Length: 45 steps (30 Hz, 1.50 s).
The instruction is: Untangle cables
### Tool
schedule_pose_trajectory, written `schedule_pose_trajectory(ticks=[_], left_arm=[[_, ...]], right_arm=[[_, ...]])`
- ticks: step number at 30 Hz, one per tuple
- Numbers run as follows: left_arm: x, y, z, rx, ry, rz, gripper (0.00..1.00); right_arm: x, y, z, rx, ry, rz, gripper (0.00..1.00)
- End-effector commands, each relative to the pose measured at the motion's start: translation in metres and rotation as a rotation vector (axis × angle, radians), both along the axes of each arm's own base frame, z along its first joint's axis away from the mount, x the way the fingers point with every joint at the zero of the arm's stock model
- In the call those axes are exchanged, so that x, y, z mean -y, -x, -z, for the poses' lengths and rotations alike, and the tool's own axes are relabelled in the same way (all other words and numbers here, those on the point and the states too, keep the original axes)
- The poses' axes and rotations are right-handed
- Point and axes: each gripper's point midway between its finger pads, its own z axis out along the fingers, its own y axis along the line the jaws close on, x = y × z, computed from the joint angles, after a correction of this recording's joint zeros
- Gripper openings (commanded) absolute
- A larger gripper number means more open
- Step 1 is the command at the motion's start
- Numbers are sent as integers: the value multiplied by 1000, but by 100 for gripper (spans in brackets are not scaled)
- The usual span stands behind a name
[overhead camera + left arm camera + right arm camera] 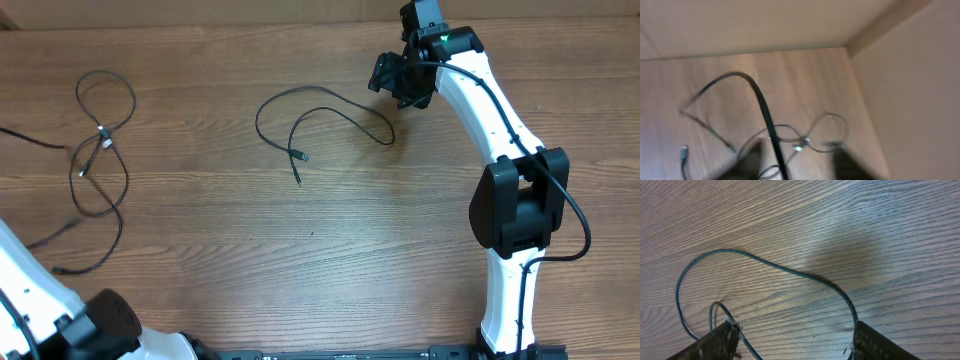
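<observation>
Overhead view, read from 9 o'clock to 3 o'clock. At 9 o'clock on the table (300, 250) lay the tangled cables (100, 150): thin black loops crossing one another, with a pale plug near the crossing. They remained knotted, so the separating was judged unfinished there.

The left arm (40, 310) entered at 7 o'clock, its tool out of the overhead frame. In the blurred left wrist view, the left gripper (797, 152) hung above the same tangled cables (805, 142). Its two dark fingers (752, 160) stood apart at 6 o'clock with nothing clamped. A thick black cord (762, 107) ran down between them; whether it touched either finger could not be told. The spread suggested the release of a strand.

Just toward 12 o'clock from the table's centre lay the lone cable (325, 120), one open curl well apart from the tangle, its plug end pointing to 6 o'clock. It appeared already freed.

At 1 o'clock the right gripper (400, 85) was poised beside that curl's right end. The right wrist view showed the right gripper (795, 330) with fingers wide apart and empty. The lone cable (790, 272) arched on the wood between them, probably so a strand could be taken from above.
</observation>
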Motion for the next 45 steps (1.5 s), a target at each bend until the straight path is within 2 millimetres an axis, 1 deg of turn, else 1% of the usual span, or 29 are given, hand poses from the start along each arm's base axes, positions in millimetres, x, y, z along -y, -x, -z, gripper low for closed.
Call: schedule_pose_trajectory(ticks=[1, 3, 4, 7, 10, 11, 14, 15, 17, 18, 19, 20, 21, 22, 23, 24, 25, 26, 27, 29, 30, 32, 33, 34, 35, 36, 38, 42, 45], left_arm=[[-19, -1, 31, -111, 12, -58, 99], [-15, -7, 47, -137, 62, -24, 100], [-12, -8, 48, -138, 72, -14, 99], [-4, -15, 45, -140, 59, 34, 100], [10, -22, 42, -149, 44, 87, 100], [26, -30, 42, -156, 48, 146, 99], [62, -51, 44, -181, 40, 275, 100], [87, -66, 46, -201, 21, 365, 100], [114, -79, 47, -205, 15, 454, 100], [145, -94, 48, -199, 13, 579, 100], [170, -104, 49, -197, 9, 681, 100], [191, -112, 51, -198, 4, 764, 100], [216, -121, 55, -202, -7, 870, 100], [238, -129, 59, -207, -23, 956, 100], [251, -135, 63, -213, -32, 1009, 100], [272, -143, 69, -220, -47, 1086, 100], [287, -149, 75, -224, -58, 1144, 100], [310, -160, 84, -224, -77, 1240, 100], [324, -165, 89, -220, -87, 1296, 100], [379, -185, 109, -169, -101, 1515, 99], [401, -190, 116, -133, -98, 1600, 100], [459, -196, 137, -40, -120, 1864, 100], [474, -196, 145, -21, -130, 1935, 100], [491, -197, 159, -9, -156, 2016, 100], [502, -198, 174, -17, -185, 2067, 100], [516, -199, 193, -34, -218, 2123, 100], [534, -197, 218, -52, -247, 2195, 100], [568, -186, 257, -59, -269, 2328, 99], [581, -176, 271, -47, -287, 2413, 100]], right_arm=[[1, 0, -1, 5, 6, -2, 70], [1, 0, 0, 4, 7, -2, 70], [1, 0, 0, 6, 8, -7, 70], [1, 0, 0, 10, 14, -23, 70], [0, 0, -1, 10, 9, -24, 70], [-6, -1, -3, 19, -17, -60, 70], [-21, -1, -14, 49, -82, -145, 70], [-26, -1, -25, 68, -105, -168, 73], [-25, -2, -39, 95, -110, -167, 77], [-24, -2, -53, 123, -114, -167, 79], [-21, -2, -68, 152, -119, -164, 80], [-19, -2, -76, 169, -121, -160, 82], [-14, -2, -92, 200, -125, -152, 84], [-9, -1, -102, 220, -126, -144, 86], [-3, -1, -112, 237, -128, -133, 87], [6, 0, -122, 257, -129, -117, 89], [12, -1, -129, 268, -132, -102, 90], [26, -1, -140, 285, -139, -63, 91], [31, 0, -144, 293, -142, -55, 91], [53, 1, -157, 307, -162, -22, 92], [60, 2, -160, 307, -170, -10, 92], [77, 5, -161, 290, -200, 14, 92], [80, 6, -160, 284, -207, 20, 92], [87, 8, -158, 268, -212, 32, 92], [91, 11, -156, 253, -209, 42, 92], [95, 14, -153, 239, -201, 39, 92], [97, 17, -150, 228, -189, 24, 92], [96, 23, -146, 212, -174, -7, 92], [91, 24, -146, 210, -174, -20, 92]])
